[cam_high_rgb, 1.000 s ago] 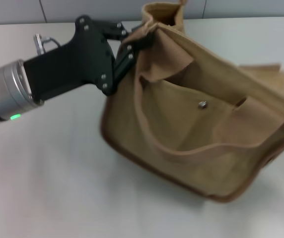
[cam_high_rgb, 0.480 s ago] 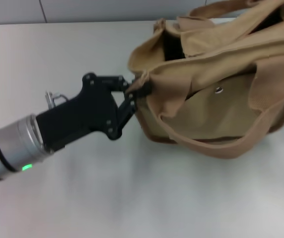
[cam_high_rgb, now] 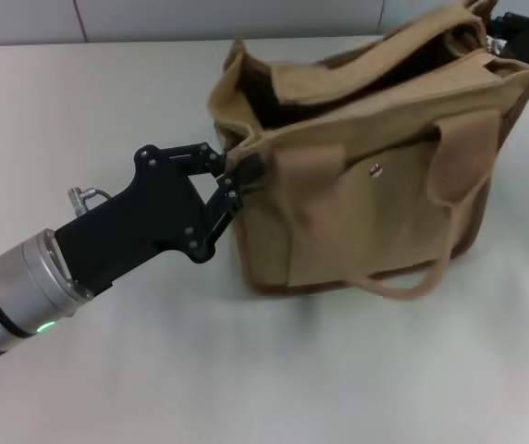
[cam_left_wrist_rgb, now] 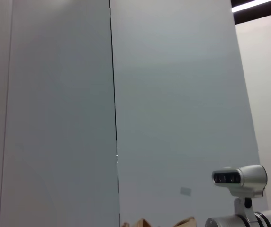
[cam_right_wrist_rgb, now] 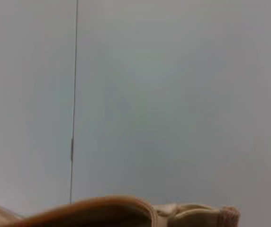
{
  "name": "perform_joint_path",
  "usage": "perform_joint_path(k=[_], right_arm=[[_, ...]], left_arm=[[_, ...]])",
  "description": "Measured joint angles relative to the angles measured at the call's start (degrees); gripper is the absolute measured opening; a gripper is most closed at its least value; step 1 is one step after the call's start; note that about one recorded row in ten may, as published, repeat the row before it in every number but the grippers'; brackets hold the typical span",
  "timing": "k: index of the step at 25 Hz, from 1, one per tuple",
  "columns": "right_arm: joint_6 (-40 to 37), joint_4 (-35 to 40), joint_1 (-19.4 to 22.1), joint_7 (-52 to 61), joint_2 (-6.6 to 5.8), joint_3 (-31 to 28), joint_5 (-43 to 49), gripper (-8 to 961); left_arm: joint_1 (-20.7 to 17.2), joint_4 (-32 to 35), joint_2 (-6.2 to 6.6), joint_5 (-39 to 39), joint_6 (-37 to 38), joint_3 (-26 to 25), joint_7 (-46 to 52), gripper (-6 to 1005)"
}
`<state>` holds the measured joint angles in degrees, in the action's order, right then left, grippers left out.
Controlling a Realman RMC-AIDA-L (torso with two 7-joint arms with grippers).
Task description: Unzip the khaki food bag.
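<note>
The khaki food bag (cam_high_rgb: 366,203) stands upright on the white table (cam_high_rgb: 107,102), right of centre. Its front pocket snap (cam_high_rgb: 374,168) faces me, and one handle (cam_high_rgb: 403,282) hangs down the front. The top gapes and shows a dark inside (cam_high_rgb: 269,92). My left gripper (cam_high_rgb: 239,170) is shut on the fabric at the bag's upper left corner. My right gripper (cam_high_rgb: 514,37) is at the bag's upper right corner, mostly cut off by the frame edge. Strips of tan fabric show in the left wrist view (cam_left_wrist_rgb: 140,223) and the right wrist view (cam_right_wrist_rgb: 107,210).
The left arm (cam_high_rgb: 79,259) reaches in low from the left across the table. A grey wall (cam_high_rgb: 200,18) runs along the table's far edge. The left wrist view shows wall panels and the right arm's wrist camera.
The bag has swung from tilted and lifted to upright on the table. My left gripper moved down and left with the corner in it. My right gripper has come into view at the top right.
</note>
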<state>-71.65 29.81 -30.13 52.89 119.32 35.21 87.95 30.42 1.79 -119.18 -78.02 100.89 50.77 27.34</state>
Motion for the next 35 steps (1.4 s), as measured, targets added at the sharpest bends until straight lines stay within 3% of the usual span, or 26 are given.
perform_joint_path(k=[3,5,10,16,19,21,24,29,31,32,35], right_arm=[[0.3,0.0,0.5,0.3,0.04,0.1,-0.1,181],[-0.6,0.7,1.5,1.2,0.04,0.1,-0.3,260],[-6.5,4.0,5.5,5.3,0.02,-1.1,-1.8,419],[-17.5,4.6,13.4,6.2,-0.09,-1.7,-14.0,542],[-21.1,4.5,15.5,6.3,-0.18,-1.6,-16.7,603],[-27.8,4.5,18.2,7.2,-0.25,-2.0,-18.4,789],[-32.8,4.6,19.7,7.4,-0.30,-2.4,-18.0,823],[-41.9,5.2,22.1,4.8,-0.50,-2.3,-10.8,845],[-45.1,6.3,22.2,0.4,-0.73,-2.1,0.2,845],[-45.1,6.3,22.2,0.4,-0.73,-2.1,0.2,845],[-45.4,6.9,21.1,-2.2,-0.71,-1.9,11.5,845]], left_arm=[[0.2,-0.1,0.00,0.1,-0.3,0.0,0.4,139],[0.2,0.0,-0.01,0.1,-0.3,0.0,0.5,140],[-0.7,1.7,0.16,0.3,3.1,-1.8,0.5,364],[-4.5,9.2,0.43,0.6,10.2,-6.0,2.3,575],[-5.1,10.2,0.45,0.6,11.6,-6.2,2.6,644],[-5.9,12.5,0.57,0.4,12.7,-5.5,4.8,690],[-6.5,14.7,0.65,0.1,12.8,-3.4,6.6,758],[-7.8,19.2,1.28,-0.3,12.8,4.9,9.7,806],[-7.9,20.7,1.89,-2.2,12.5,10.4,11.7,807],[-7.9,20.7,1.89,-2.2,12.5,10.4,11.7,807],[-6.3,21.2,2.23,-8.4,10.8,12.9,15.0,807]])
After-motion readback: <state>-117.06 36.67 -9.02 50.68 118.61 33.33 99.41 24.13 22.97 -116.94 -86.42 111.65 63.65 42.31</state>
